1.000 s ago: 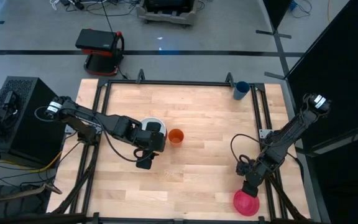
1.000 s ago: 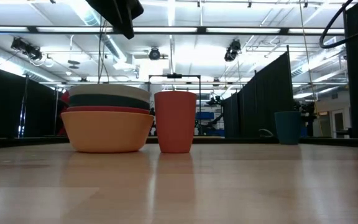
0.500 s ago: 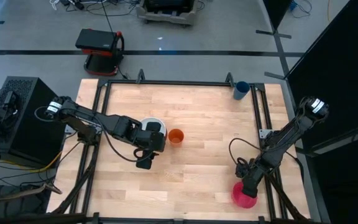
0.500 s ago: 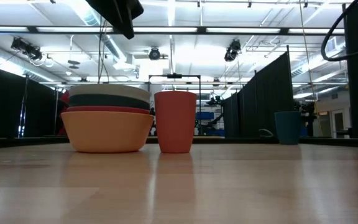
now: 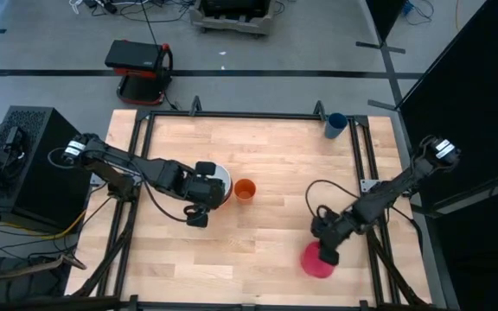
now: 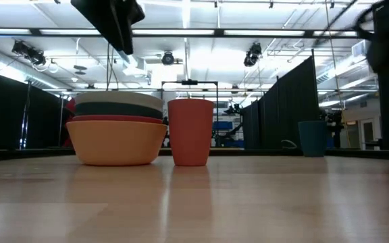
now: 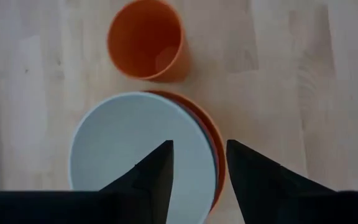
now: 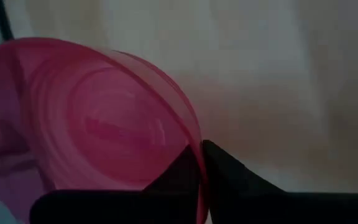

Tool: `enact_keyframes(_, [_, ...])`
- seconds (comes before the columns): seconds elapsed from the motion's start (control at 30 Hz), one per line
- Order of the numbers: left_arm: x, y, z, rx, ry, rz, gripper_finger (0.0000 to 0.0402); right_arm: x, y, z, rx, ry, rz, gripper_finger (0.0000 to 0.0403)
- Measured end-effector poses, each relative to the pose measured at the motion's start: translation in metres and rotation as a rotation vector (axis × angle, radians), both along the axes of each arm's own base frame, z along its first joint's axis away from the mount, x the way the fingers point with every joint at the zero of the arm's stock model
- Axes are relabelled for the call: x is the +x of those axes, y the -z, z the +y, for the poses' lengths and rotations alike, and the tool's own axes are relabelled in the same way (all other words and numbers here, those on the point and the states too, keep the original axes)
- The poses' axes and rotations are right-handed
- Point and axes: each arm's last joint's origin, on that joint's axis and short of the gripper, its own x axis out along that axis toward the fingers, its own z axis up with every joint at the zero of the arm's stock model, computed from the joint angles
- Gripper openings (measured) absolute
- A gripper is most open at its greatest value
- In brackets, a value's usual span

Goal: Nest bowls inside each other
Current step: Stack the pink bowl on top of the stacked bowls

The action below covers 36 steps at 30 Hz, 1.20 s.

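A stack of nested bowls stands left of the table's middle: white on top, then teal, red and orange at the bottom. My left gripper hangs open well above the stack's near rim, touching nothing. The magenta-pink bowl is at the near right, open side up. My right gripper is shut on it. The low view does not show the pink bowl. My right gripper pinches the pink bowl's rim between its two fingers, one inside the bowl and one outside. The fingers slant down from the table's far right onto that side of the rim. I cannot tell whether the bowl's base is on the table.
A small orange cup stands upright just right of the stack. A dark-blue cup stands at the far right corner. Bare wood lies between the stack and the pink bowl. Black rails frame the table.
My right gripper has moved toward the table's left and a little toward the far edge, rolling as it went, and the pink bowl has gone with it. My left gripper has shifted slightly toward the left edge above the stack and tipped a little.
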Motion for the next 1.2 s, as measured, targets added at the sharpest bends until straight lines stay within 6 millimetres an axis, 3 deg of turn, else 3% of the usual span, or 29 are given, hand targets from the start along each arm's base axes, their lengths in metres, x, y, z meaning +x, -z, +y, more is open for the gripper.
enact_keyframes(0.13, [-0.008, -0.004, 0.004, 0.040, -0.037, 0.001, 0.0124, 0.020, -0.015, -0.015, -0.092, 0.004, -0.123, 0.0000])
enact_keyframes(0.33, [-0.043, -0.036, 0.016, 0.055, -0.134, -0.138, 0.0109, 0.068, -0.076, -0.049, -0.281, -0.027, -0.510, 0.0000])
enact_keyframes(0.53, [-0.074, -0.057, 0.020, 0.024, -0.194, -0.253, 0.0095, 0.093, -0.121, -0.096, -0.406, 0.061, -0.734, 0.0000])
enact_keyframes(0.83, [-0.082, -0.036, 0.019, 0.063, -0.230, -0.201, 0.0097, 0.159, -0.116, -0.135, -0.342, 0.045, -0.734, 0.0000])
enact_keyframes(1.1, [-0.090, -0.017, 0.019, 0.103, -0.261, -0.157, 0.0099, 0.213, -0.096, -0.183, -0.277, 0.025, -0.736, 0.0000])
enact_keyframes(1.2, [-0.095, -0.010, 0.021, 0.097, -0.284, -0.154, 0.0101, 0.230, -0.088, -0.189, -0.275, 0.014, -0.714, 0.0000])
